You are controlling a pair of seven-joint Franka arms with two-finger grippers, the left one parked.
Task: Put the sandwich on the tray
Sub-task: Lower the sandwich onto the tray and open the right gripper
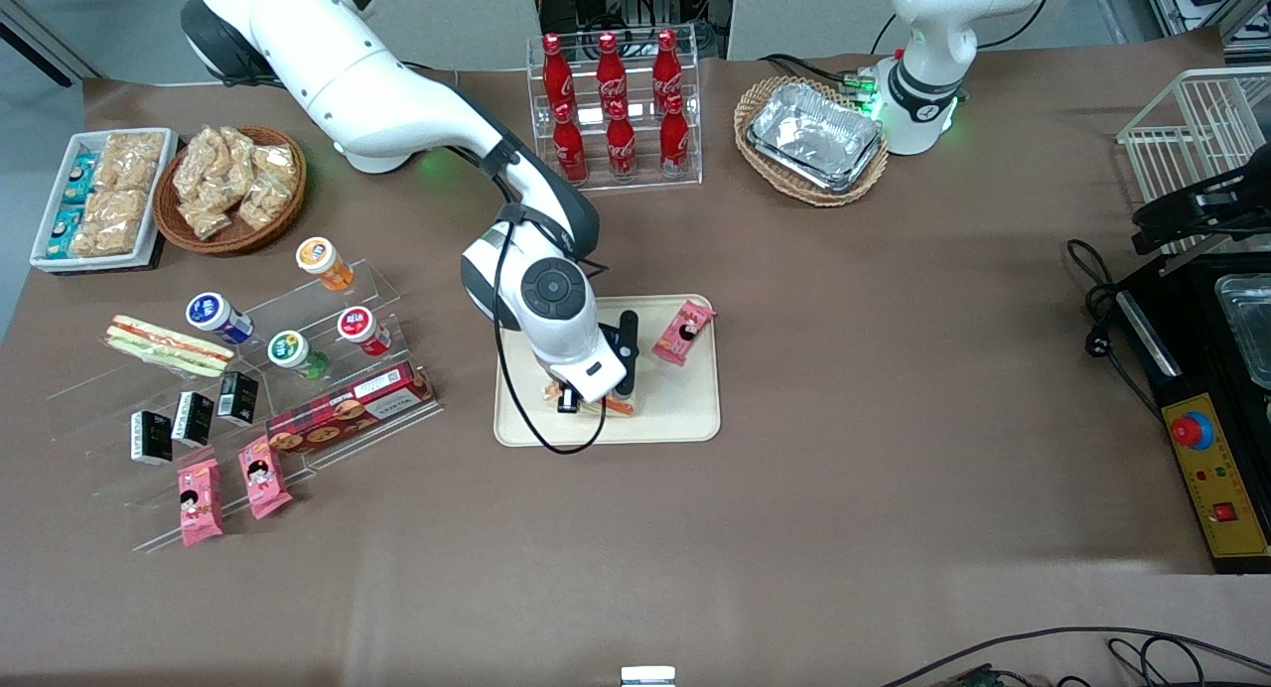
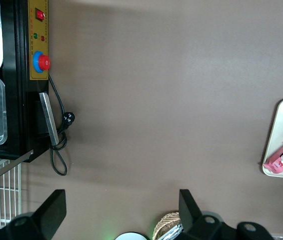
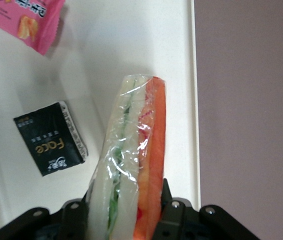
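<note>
Placement was the step in hand. The right arm's tool (image 1: pixel 588 401) stood low over the large cream-beige rectangular plastic tray (image 1: pixel 695 421), which lay near the middle of the tabletop (image 1: pixel 894 389). The tool's two fingers were closed part-way on the triangular, clear-wrapped sandwich (image 3: pixel 134 165), gripping it around its middle. The wrist view showed pale bread, a green line of filling and an orange-red band along one edge, with the wedge held edge-up over the tray floor close to the tray's rim. Whether the sandwich already touched the tray could not be told.

Two other items lay on the tray: a small black sachet with gold lettering (image 3: pixel 50 145) just beside the sandwich, and a pink snack packet (image 1: pixel 683 332) at the tray corner nearer the back edge of the tabletop. Both sat apart from the wedge.

Judgement: the task appeared close to completion. The next move called for a short descent until the wrap rested on the tray floor, then parting of the fingers and a straight lift. The nearby rim and the black sachet left limited room, so any sideways drift risked tipping the wedge onto either.
</note>
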